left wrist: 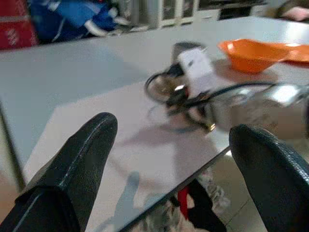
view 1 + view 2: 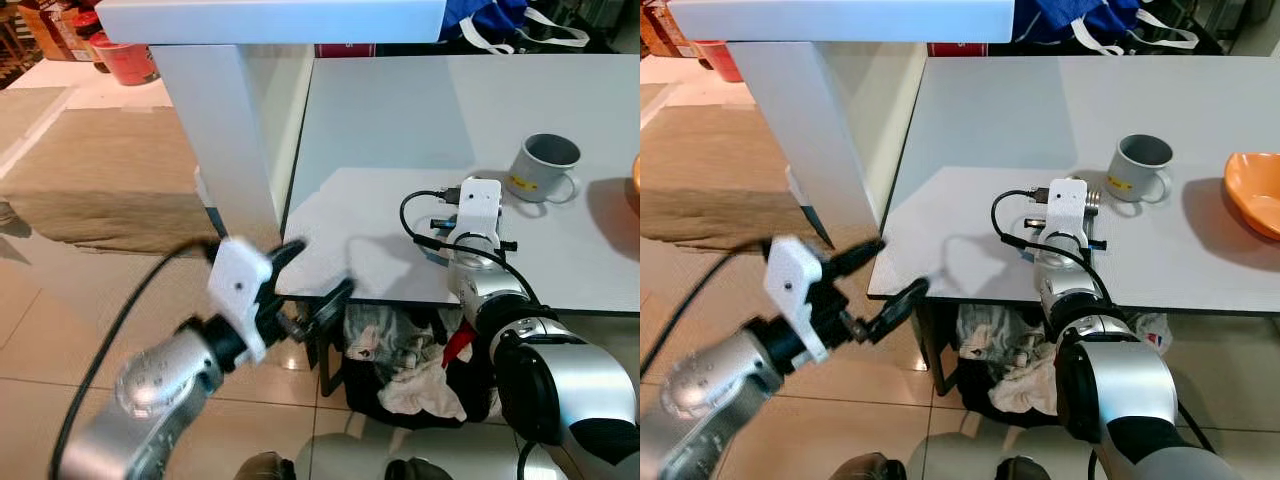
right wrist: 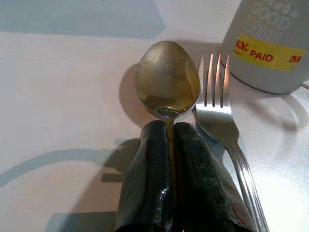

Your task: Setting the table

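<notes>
My right gripper (image 3: 170, 131) rests on the white table (image 2: 400, 120), shut on the handle of a metal spoon (image 3: 167, 79) whose bowl sticks out past the fingertips. A fork (image 3: 218, 106) lies right beside the spoon, tines toward a grey mug (image 2: 543, 167) with a yellow sticker. An orange bowl (image 2: 1255, 192) sits at the table's right edge. My left gripper (image 2: 320, 268) hangs open over the floor, just off the table's front left corner, with nothing between its fingers (image 1: 91, 145).
A white pillar (image 2: 225, 140) under a counter stands left of the table. Bundled cloths and a dark bag (image 2: 400, 360) lie under the table's front edge. A beige rug (image 2: 90, 170) and a red bucket (image 2: 128, 60) are far left.
</notes>
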Controlling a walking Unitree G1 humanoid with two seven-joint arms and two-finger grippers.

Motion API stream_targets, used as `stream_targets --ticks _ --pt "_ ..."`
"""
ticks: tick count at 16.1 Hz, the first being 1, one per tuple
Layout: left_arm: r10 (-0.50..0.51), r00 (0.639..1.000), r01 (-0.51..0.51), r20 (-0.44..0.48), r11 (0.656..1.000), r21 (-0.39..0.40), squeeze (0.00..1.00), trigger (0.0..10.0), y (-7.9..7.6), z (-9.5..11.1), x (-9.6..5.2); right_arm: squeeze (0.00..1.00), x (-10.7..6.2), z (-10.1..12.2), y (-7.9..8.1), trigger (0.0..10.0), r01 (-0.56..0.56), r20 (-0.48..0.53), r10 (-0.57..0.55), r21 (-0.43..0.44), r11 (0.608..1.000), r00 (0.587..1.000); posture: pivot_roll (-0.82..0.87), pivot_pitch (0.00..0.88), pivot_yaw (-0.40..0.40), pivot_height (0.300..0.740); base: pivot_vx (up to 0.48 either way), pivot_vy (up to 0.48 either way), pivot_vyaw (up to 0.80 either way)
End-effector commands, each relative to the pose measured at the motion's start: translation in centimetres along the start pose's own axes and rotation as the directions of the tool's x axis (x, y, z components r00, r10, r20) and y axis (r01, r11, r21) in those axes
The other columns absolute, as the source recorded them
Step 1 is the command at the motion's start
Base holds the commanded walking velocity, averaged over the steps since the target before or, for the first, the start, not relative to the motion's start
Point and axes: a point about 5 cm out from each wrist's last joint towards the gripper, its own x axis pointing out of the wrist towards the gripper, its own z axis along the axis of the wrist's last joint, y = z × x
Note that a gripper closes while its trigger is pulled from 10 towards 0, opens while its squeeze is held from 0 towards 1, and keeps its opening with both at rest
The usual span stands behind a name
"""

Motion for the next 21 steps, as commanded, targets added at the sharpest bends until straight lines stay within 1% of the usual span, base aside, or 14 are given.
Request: stream_targets --ticks 1,3,6,7,10,13,18,19,20,21 --pt "-0.018 1.000 0.018 -0.018 1.000 -0.022 0.00 10.0 0.0 0.3 -0.3 0.00 -0.2 -1.2 0.1 0.0 -0.010 -0.045 0.009 -0.011 1.000 0.999 0.21 0.128 0.082 0.728 0.000 0.000 0.00" --pt "-0.110 0.994 0.110 0.008 0.990 -0.082 0.00 10.0 -1.0 1.9 -0.1 0.00 -0.2 -1.3 0.1 0.0 -0.018 -0.051 0.017 -0.018 1.000 0.999 0.21 0.131 0.076 0.728 0.000 0.000 0.00" --pt "-0.131 0.988 0.142 0.083 0.979 -0.145 0.00 10.0 -1.7 3.7 0.8 0.00 -0.2 -1.4 0.2 0.0 -0.032 -0.057 0.031 -0.021 0.999 0.998 0.21 0.133 0.074 0.728 0.000 0.000 0.00" --pt "-0.133 0.987 0.146 0.092 0.978 -0.146 0.00 10.0 -1.9 4.0 0.9 0.00 -0.2 -1.3 0.3 0.0 -0.046 -0.053 0.045 -0.022 0.999 0.998 0.21 0.135 0.073 0.728 0.000 0.000 0.00" --pt "-0.131 0.988 0.142 0.077 0.976 -0.165 0.00 10.0 -2.0 4.2 0.9 0.00 -0.2 -1.3 0.4 0.0 -0.058 -0.051 0.056 -0.038 0.998 0.997 0.21 0.139 0.070 0.728 0.000 0.000 0.00" --pt "-0.152 0.985 0.166 0.084 0.968 -0.187 0.00 10.0 -2.6 4.5 1.0 0.00 -0.2 -1.2 0.5 0.0 -0.086 -0.047 0.084 -0.045 0.995 0.995 0.21 0.138 0.066 0.728 0.000 0.000 0.00" --pt "-0.174 0.982 0.186 0.074 0.964 -0.191 0.00 10.0 -2.9 4.6 1.0 0.00 -0.1 -1.1 0.5 0.0 -0.132 -0.048 0.130 -0.047 0.990 0.990 0.21 0.135 0.065 0.728 0.000 0.000 0.00" --pt "-0.191 0.981 0.195 0.038 0.964 -0.180 0.00 10.0 -3.0 4.3 0.9 0.00 -0.1 -1.0 0.6 0.0 -0.144 -0.048 0.142 -0.049 0.988 0.989 0.21 0.135 0.065 0.728 0.000 0.000 0.00" --pt "-0.188 0.982 0.186 0.004 0.969 -0.165 0.00 10.0 -2.7 3.9 0.7 0.00 -0.1 -1.0 0.6 0.0 -0.152 -0.045 0.150 -0.049 0.987 0.988 0.21 0.134 0.064 0.728 0.000 0.000 0.00" --pt "-0.184 0.983 0.179 -0.012 0.971 -0.157 0.00 10.0 -2.6 3.7 0.7 0.00 -0.2 -0.9 0.7 0.0 -0.159 -0.043 0.157 -0.047 0.986 0.987 0.21 0.134 0.064 0.728 0.000 0.000 0.00"
